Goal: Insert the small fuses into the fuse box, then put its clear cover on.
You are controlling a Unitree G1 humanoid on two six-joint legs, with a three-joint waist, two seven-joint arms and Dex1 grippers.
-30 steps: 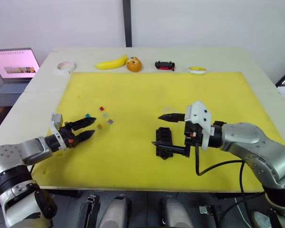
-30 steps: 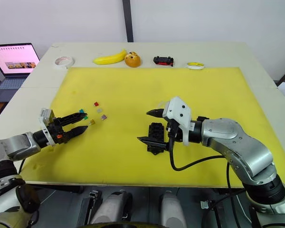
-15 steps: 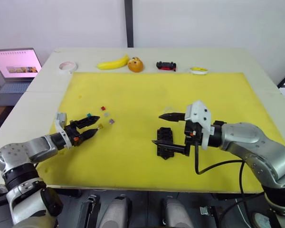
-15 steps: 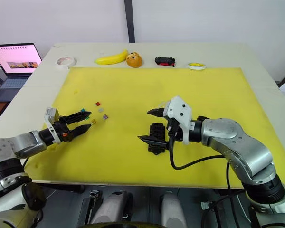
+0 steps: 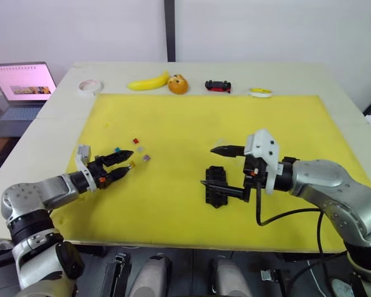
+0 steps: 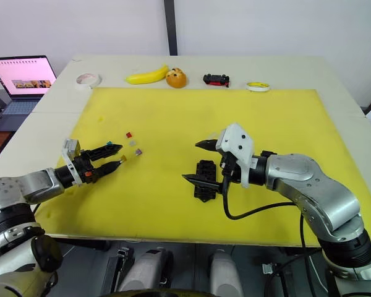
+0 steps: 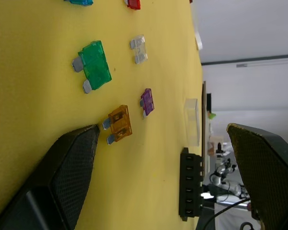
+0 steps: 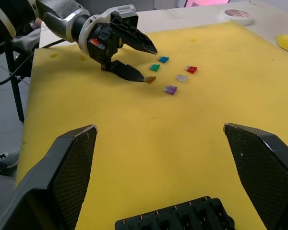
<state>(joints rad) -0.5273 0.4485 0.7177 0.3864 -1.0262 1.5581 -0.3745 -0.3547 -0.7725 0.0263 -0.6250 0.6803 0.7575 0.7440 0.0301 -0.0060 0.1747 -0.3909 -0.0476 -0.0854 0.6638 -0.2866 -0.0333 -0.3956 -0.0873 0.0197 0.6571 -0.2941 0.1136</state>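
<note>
Head views: left end effector (image 6: pixel 114 156) has crept forward over last second, fingers apart, lower tip now touching or just beside orange fuse (image 6: pixel 123 158). Right end effector (image 6: pixel 198 162) unchanged, fingers wide apart straddling fuse box (image 6: pixel 204 180) on yellow mat (image 6: pixel 284 117).

Left wrist view: orange fuse (image 7: pixel 119 124) just beside lower finger (image 7: pixel 62 187); green fuse (image 7: pixel 93 65), purple fuse (image 7: pixel 147 101), clear cover (image 7: pixel 192 120) beyond.

Right wrist view: fuse box (image 8: pixel 180 219) between open fingers, slots look empty.

Judgement: first pick imminent; no fuse inserted yet.
</note>
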